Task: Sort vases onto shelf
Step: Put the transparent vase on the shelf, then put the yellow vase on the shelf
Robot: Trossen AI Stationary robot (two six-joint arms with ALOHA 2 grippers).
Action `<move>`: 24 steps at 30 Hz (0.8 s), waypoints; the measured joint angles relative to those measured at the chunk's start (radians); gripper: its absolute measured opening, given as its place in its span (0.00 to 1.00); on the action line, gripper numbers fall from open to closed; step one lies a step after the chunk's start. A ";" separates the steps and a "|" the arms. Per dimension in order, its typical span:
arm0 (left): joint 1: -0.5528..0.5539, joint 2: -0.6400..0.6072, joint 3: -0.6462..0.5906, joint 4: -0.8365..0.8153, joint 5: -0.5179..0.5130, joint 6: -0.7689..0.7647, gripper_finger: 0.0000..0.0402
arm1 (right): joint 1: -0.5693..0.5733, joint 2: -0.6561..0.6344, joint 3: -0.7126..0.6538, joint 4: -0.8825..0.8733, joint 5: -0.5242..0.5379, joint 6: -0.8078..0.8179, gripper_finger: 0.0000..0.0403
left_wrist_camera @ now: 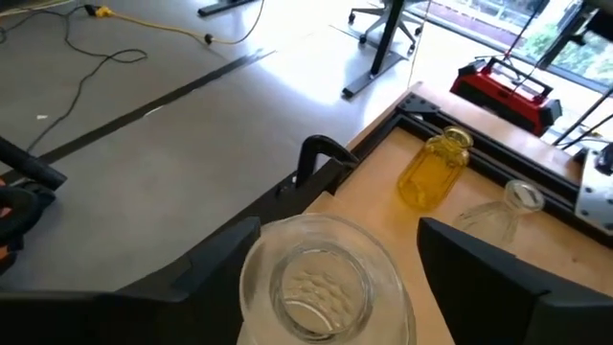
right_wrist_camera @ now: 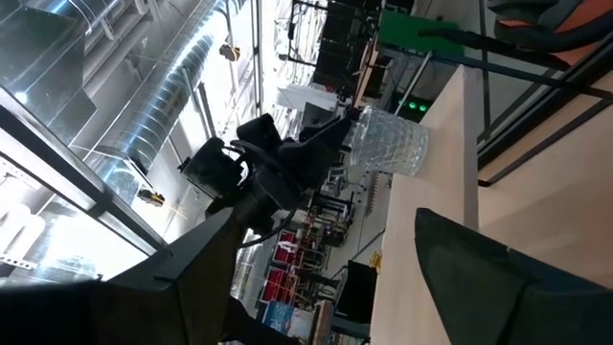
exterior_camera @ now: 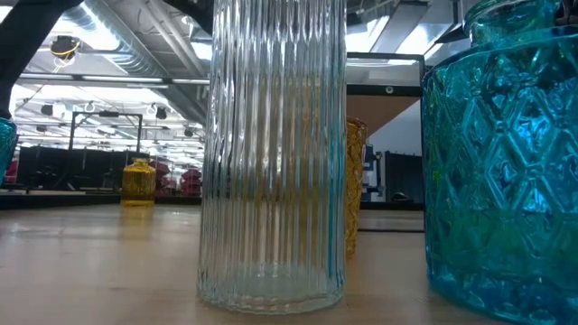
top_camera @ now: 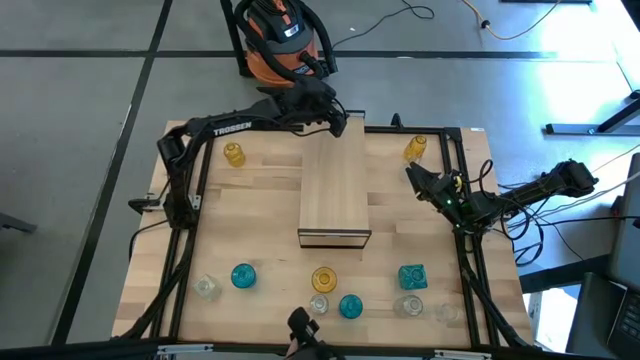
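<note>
Clear glass vase [left_wrist_camera: 316, 283] upright at far end of shelf [top_camera: 334, 190], sitting between spread fingers of left gripper [top_camera: 337, 122], apparently just let go, nearer this arm; right gripper [top_camera: 420, 180] waits spread by table's right edge; "TROSSEN" legible on left arm.

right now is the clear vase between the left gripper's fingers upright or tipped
Upright: the clear vase shows its round mouth between the left gripper's open fingers, and stands on the shelf.
</note>
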 joint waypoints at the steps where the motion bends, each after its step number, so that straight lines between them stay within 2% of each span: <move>1: 0.000 -0.005 0.000 0.001 0.000 0.000 0.69 | 0.000 0.000 0.000 0.000 -0.001 0.000 0.70; 9: 0.003 -0.032 -0.002 0.016 -0.008 0.004 0.69 | 0.000 0.000 0.000 0.000 -0.001 0.000 0.70; 14: 0.027 -0.124 -0.001 0.000 -0.037 0.025 0.69 | 0.000 0.000 0.000 0.000 -0.001 0.000 0.70; 18: 0.049 -0.241 0.001 -0.221 -0.100 0.059 0.69 | 0.000 0.000 0.000 -0.001 0.001 0.000 0.70; 22: 0.060 -0.339 0.002 -0.647 -0.213 0.061 0.68 | 0.000 0.000 0.000 -0.013 0.018 -0.001 0.70; 24: 0.068 -0.360 -0.002 -0.839 -0.221 0.061 0.67 | 0.000 0.000 0.000 -0.029 0.033 -0.001 0.70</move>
